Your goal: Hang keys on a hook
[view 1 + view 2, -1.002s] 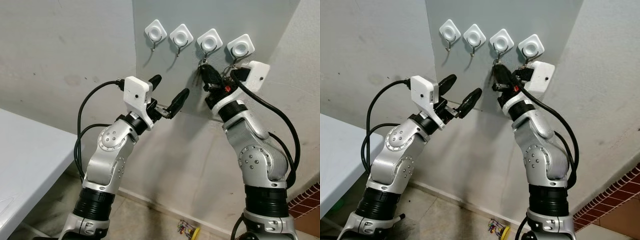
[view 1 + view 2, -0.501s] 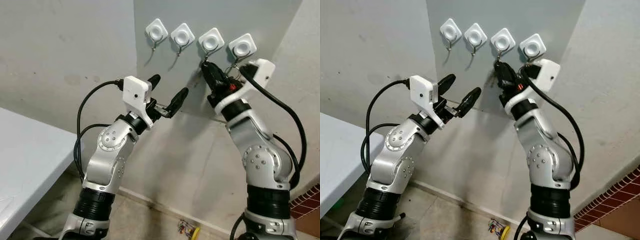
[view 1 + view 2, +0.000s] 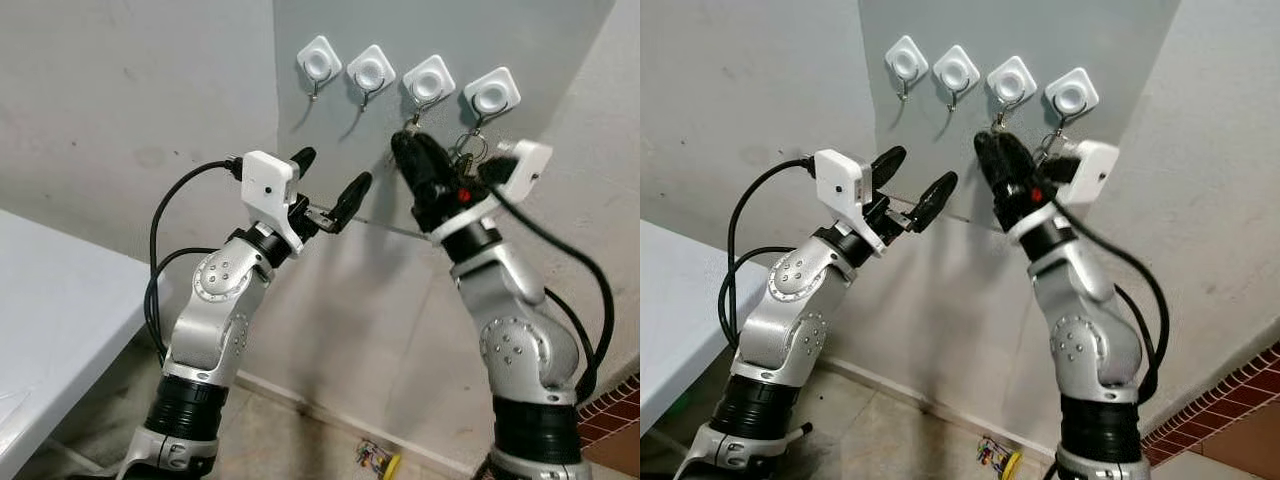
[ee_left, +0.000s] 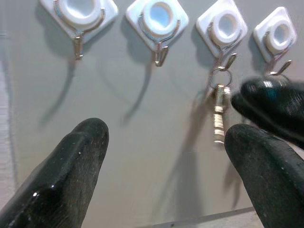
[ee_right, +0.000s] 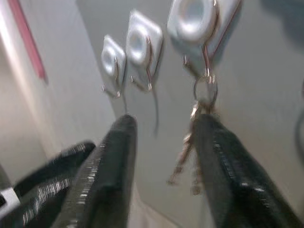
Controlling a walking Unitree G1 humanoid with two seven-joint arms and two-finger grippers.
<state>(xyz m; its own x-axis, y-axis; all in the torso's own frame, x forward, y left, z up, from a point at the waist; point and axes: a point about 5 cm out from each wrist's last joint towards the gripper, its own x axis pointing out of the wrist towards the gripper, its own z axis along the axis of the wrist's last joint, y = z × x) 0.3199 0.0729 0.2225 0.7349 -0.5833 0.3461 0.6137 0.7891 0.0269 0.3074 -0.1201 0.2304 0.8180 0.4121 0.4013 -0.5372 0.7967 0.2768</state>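
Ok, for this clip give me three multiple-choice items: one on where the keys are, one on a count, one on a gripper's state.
1. Where are the keys?
A. On the floor
B. Hanging from the third hook counted from the robot's left
C. Pinched in the left gripper

2. How many white hooks are on the grey panel?
A. Two
B. Four
C. Six

3. How do the right gripper's fingers stand?
A. Spread apart, the keys hanging by one finger
C. Clamped on a hook
B. Shut tight on the keys

Answers: 1 B, the ring sits on that hook in the left wrist view. 2 B, four in a row. 3 A, a gap shows between the fingers in the right wrist view.
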